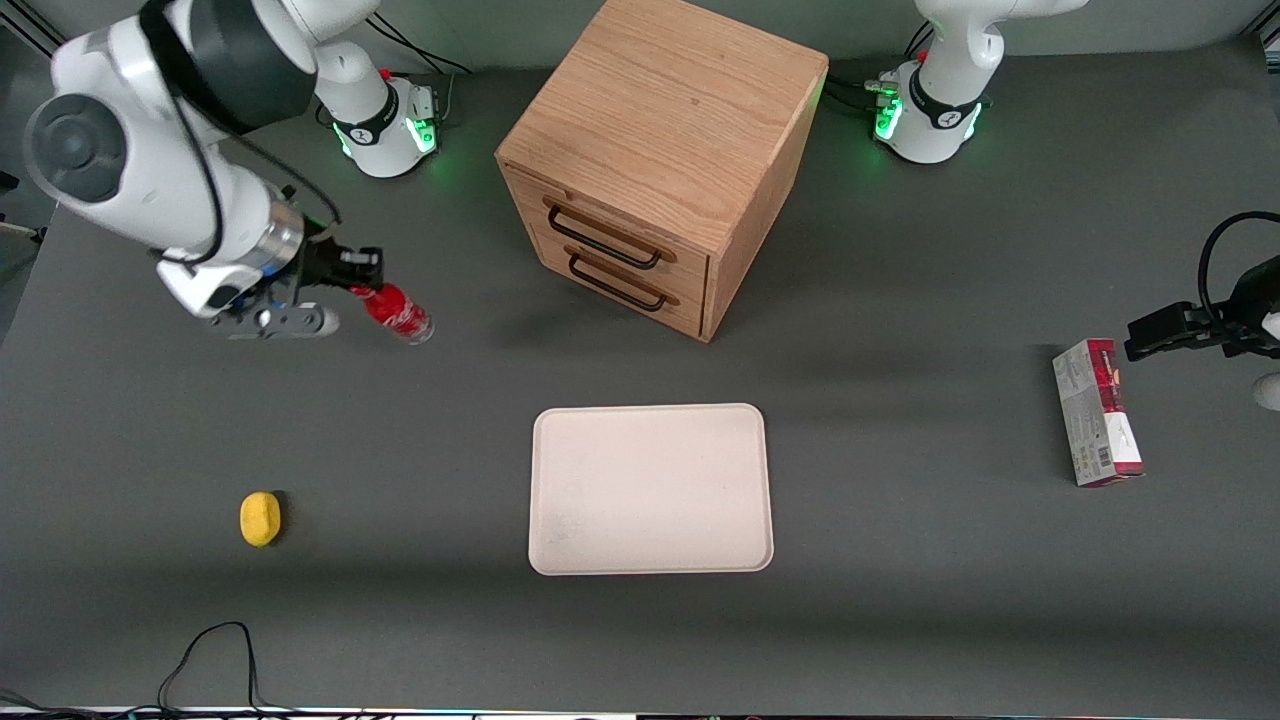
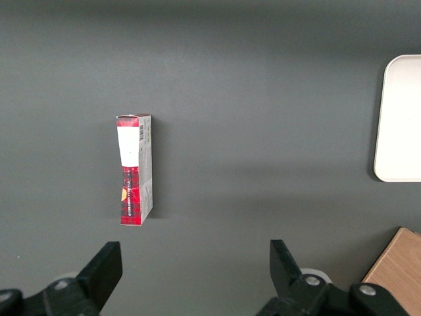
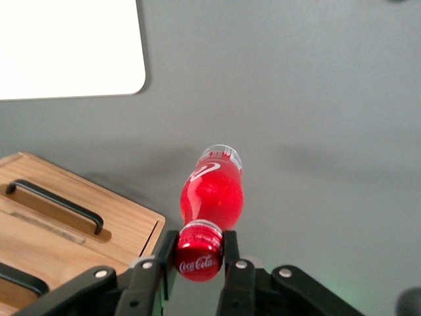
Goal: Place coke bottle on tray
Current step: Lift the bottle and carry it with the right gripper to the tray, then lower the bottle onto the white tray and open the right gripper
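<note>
The working arm's pincer (image 1: 352,275) pinches the coke bottle (image 1: 398,312) by its red cap, one finger (image 3: 231,248) on each side, with the bottle tilted and its clear base pointing down toward the dark grey worktop (image 1: 900,620). In the front view the bottle hangs well above the surface, at the working arm's end of the worktop.

The cream tray (image 1: 650,489) lies flat and bare nearer the front camera, well apart from the bottle, with open grey surface between them on every side of its low rim.

A wooden two-drawer cabinet (image 1: 660,160) stands farther from the front camera than the tray, its drawers shut, beside the bottle but clear of it. A yellow lemon-like object (image 1: 260,519) rests nearer the camera than the pincer, well apart from the tray. A red-and-grey carton (image 1: 1097,412) lies on its side toward the parked arm's end of the worktop. A black cable (image 1: 205,655) loops at the worktop's near edge.
</note>
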